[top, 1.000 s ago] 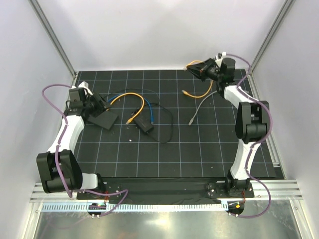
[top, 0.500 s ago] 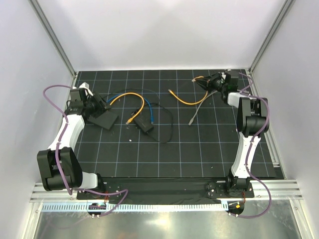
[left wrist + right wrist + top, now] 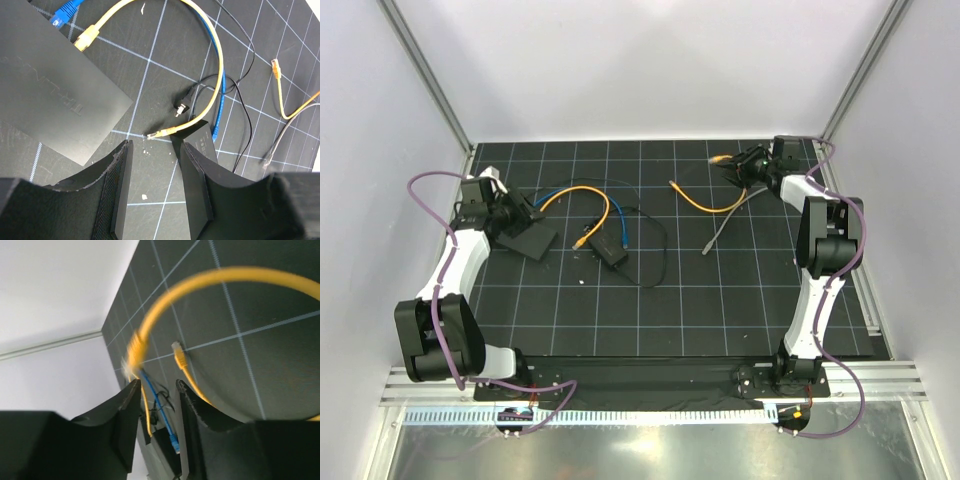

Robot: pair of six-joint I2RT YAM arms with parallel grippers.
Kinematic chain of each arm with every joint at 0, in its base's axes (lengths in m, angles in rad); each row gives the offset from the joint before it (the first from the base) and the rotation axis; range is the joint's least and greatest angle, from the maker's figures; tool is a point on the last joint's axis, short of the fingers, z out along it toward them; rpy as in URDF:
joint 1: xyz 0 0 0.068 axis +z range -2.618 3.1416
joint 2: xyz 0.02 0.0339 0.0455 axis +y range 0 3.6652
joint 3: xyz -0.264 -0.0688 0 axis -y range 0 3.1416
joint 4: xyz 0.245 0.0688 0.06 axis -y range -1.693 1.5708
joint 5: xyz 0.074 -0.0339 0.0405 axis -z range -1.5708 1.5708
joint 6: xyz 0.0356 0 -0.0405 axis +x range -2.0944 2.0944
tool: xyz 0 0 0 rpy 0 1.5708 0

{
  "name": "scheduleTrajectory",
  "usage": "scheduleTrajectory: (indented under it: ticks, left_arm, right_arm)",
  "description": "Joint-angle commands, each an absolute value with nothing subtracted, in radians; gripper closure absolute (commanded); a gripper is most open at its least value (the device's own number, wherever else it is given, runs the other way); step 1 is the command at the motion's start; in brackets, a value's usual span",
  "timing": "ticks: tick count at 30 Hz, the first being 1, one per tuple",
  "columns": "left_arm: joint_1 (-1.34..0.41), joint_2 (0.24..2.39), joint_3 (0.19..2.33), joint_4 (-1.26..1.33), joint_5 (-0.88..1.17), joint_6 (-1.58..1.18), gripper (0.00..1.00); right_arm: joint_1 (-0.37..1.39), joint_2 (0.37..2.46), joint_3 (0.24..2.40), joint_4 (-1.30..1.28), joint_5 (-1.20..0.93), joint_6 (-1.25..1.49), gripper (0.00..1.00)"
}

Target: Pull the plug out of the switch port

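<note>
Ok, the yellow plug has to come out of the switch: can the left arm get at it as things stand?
Probably yes. The left gripper hangs open and empty just off the switch, and the yellow plug lies bare at the switch's edge. The blue plug beside it leaves little room.

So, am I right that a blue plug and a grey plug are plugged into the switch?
No: a blue plug and a yellow plug, not a grey one, are plugged into the switch; the left wrist view shows it.
</note>
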State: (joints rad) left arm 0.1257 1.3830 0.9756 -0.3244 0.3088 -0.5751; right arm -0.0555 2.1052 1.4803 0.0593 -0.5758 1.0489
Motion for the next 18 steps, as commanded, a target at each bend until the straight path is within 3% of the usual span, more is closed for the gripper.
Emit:
scheduleTrajectory:
  ticks: [1,5,6,7,12,18]
  left_arm:
    - [0.130,1.381,0.996,-0.324,0.305,-0.577,0.53]
    - [0.133,1.373,0.997,-0.330,0.285,-0.572,0.53]
    - [0.135,1.367,0.997,-0.330,0.282,-0.572,0.53]
    - [0.137,1.365,0.997,-0.333,0.278,-0.571,0.53]
    - [0.144,1.347,0.997,-0.348,0.223,-0.568,0.53]
    - [0.155,1.342,1.008,-0.396,0.120,-0.575,0.53]
  right_arm:
    - [-0.061,2.095,1.537,-0.043,-0.499,0.915,0.56]
    - [-0.046,2.030,1.578,-0.219,-0.349,0.755,0.42]
    - [-0.035,2.019,1.591,-0.257,-0.259,0.723,0.31]
    - [-0.017,2.010,1.617,-0.293,-0.218,0.697,0.29]
    - [0.104,1.986,1.710,-0.379,-0.085,0.574,0.29]
    - [0.379,2.065,1.802,-0.189,-0.199,0.574,0.30]
